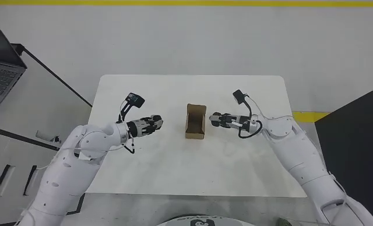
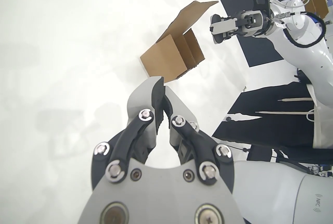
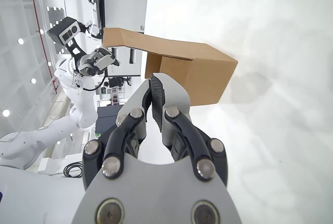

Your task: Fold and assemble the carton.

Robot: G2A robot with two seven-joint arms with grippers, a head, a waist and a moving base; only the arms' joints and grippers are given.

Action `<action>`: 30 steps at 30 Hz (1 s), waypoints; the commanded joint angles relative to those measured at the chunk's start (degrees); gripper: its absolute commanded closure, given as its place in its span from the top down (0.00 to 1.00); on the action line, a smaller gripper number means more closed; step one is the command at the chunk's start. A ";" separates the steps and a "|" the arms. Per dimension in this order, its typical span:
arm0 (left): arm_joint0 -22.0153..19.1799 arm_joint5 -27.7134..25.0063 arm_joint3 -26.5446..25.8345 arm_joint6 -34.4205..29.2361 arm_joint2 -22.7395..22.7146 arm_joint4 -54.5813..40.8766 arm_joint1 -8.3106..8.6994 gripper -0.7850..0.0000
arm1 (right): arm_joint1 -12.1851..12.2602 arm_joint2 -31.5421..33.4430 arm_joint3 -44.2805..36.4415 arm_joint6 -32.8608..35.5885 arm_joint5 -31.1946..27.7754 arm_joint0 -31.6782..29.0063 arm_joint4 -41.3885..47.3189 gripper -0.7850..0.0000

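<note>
A small brown carton (image 1: 195, 121) stands in the middle of the white table (image 1: 192, 86), open at the top with one lid flap raised. In the left wrist view the carton (image 2: 166, 58) shows its open inside and the raised flap. My left gripper (image 1: 158, 124) is a short way to the carton's left, its black pads pressed together and empty (image 2: 161, 84). My right gripper (image 1: 214, 119) sits just right of the carton, also shut with nothing in it (image 3: 153, 79). The right wrist view has the carton (image 3: 197, 76) close in front of the fingertips.
The table's edges (image 1: 291, 194) lie well away from the carton on all sides. A dark floor mat (image 1: 349, 133) lies beyond the table's right edge. A laptop (image 1: 9, 69) on a black stand sits off the table at the far left.
</note>
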 commanded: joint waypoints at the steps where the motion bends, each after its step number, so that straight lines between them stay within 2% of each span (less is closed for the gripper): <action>1: 0.02 1.23 0.36 0.80 1.56 -1.43 -0.35 0.00 | 0.06 0.20 0.05 -0.75 0.82 -0.39 -0.23 0.00; 4: -1.94 3.45 0.50 2.38 4.30 -0.02 -0.99 0.00 | 0.13 0.62 -0.18 -2.14 1.50 -0.71 -0.64 0.00; 11: -1.76 3.76 0.91 3.25 4.54 0.27 -1.07 0.00 | 0.12 0.60 -0.24 -2.43 1.55 -0.81 -0.67 0.00; 19: -5.34 4.39 6.63 4.14 10.92 -1.67 -2.72 0.00 | -1.09 -2.94 3.43 -3.79 2.45 0.54 -0.29 0.00; 27: -5.15 4.24 6.66 4.62 11.01 -2.17 -2.78 0.00 | -1.14 -3.03 3.65 -4.01 2.14 0.64 -0.36 0.00; 30: -5.69 4.73 8.21 5.77 12.77 -2.73 -3.35 0.00 | -1.37 -3.86 3.23 -6.14 3.17 0.17 -1.72 0.00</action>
